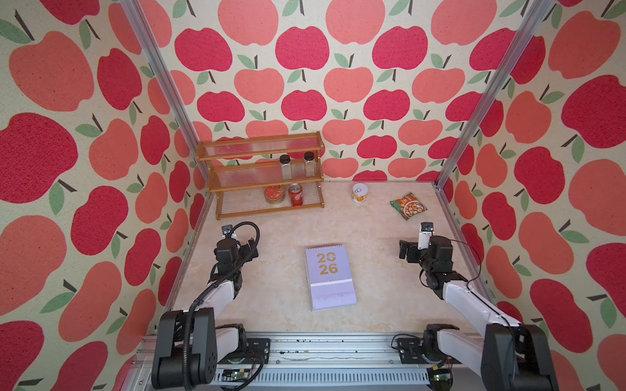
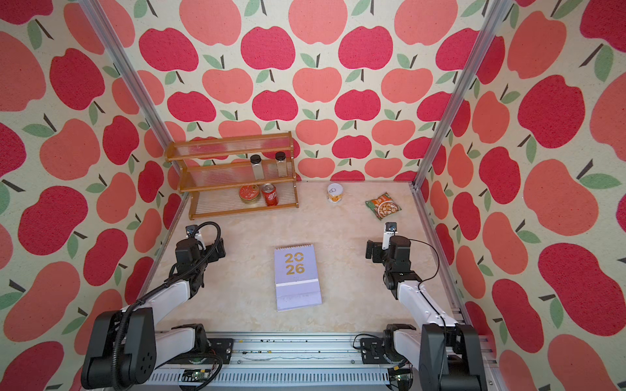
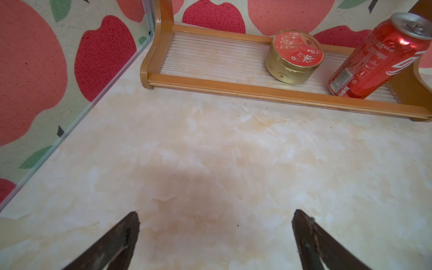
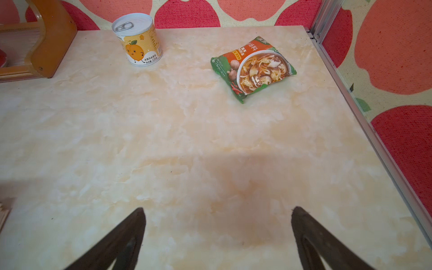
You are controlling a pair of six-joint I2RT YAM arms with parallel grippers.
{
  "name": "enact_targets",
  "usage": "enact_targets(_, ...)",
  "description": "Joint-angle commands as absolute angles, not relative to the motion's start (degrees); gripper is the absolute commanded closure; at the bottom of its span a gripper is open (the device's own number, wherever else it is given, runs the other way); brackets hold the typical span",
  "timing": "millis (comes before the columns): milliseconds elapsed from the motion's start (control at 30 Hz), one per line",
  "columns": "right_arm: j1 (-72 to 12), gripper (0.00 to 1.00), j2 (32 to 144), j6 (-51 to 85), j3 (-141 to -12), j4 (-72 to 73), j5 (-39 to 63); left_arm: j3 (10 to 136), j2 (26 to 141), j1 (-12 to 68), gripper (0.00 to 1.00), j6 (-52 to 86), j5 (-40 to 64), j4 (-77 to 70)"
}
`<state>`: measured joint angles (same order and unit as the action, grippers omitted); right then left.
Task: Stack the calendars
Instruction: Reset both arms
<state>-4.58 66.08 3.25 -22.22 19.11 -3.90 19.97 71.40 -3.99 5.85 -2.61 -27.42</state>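
Currently: calendars (image 1: 330, 276), single pile, lilac on top, dead centre. I spot no strays; stacking looks done, count beneath unreadable. At 9 o'clock left gripper (image 3: 215, 218), at 3 o'clock right gripper (image 4: 217, 214): both released, empty.

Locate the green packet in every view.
Top view: green packet lies far back on the table, right of the yellow can.
Top view: same spot.
Left wrist: not in it.
Right wrist: ahead of the right gripper, beside the can.
Shared landmark: wooden rack, in all four.
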Motion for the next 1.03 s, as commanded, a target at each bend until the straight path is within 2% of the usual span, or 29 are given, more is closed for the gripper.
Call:
enact_targets(0, -3.86, 0.01, 73.02, 0.18, -21.01, 36.13, -2.13, 20.93, 75.26, -4.39, 0.00, 2.56, -3.51, -36.86)
enact_targets(67, -3.80, 0.01, 77.89, -1.07, -21.07, 41.57, -2.41, 20.99, 77.71, -4.61, 0.00, 1.63, -2.61, -40.43)
enact_targets(200, -2.38, 0.01, 81.65, -3.50, -23.33, 42.28, 0.89, 20.61, 86.59, -6.09, 0.00, 1.55, 1.92, -49.40)
enact_targets(267, -1.73, 0.01, 86.09, -3.34, -20.96, 50.20, 2.37, 20.56, 91.03, -5.16, 0.00, 0.09, 1.12, -55.28)
enact_targets(333, -1.76, 0.01, 91.28, -3.27, -18.15, 62.96, 2.97, 22.66, 88.73, -4.73, 0.00, -0.07, 1.66, -47.31)
enact_targets(400, -1.67, 0.01, 88.56, -2.33, -19.72, 54.49, 0.59, 22.27, 90.29, -4.33, 0.00, -0.64, 1.28, -50.47)
enact_targets(467, -1.74, 0.01, 88.57, -1.67, -23.10, 48.56, -1.60, 23.60, 89.95, -4.56, 0.00, -0.57, 1.95, -47.21)
enact_targets(633, -4.65, 0.01, 88.66, -3.52, -22.28, 50.47, -7.80, 24.19, 89.81, -5.79, 0.01, 0.48, 3.24, -46.02)
enact_targets(833, -3.57, 0.01, 88.99, -2.66, -23.40, 48.33, -5.89, 23.89, 89.87, -4.79, 0.01, 0.01, 1.03, -46.64)
enact_targets(1000, -3.24, 0.01, 88.45, -2.85, -22.69, 49.21, -4.49, 24.26, 89.78, -5.78, 0.01, 0.44, 3.30, -45.66)
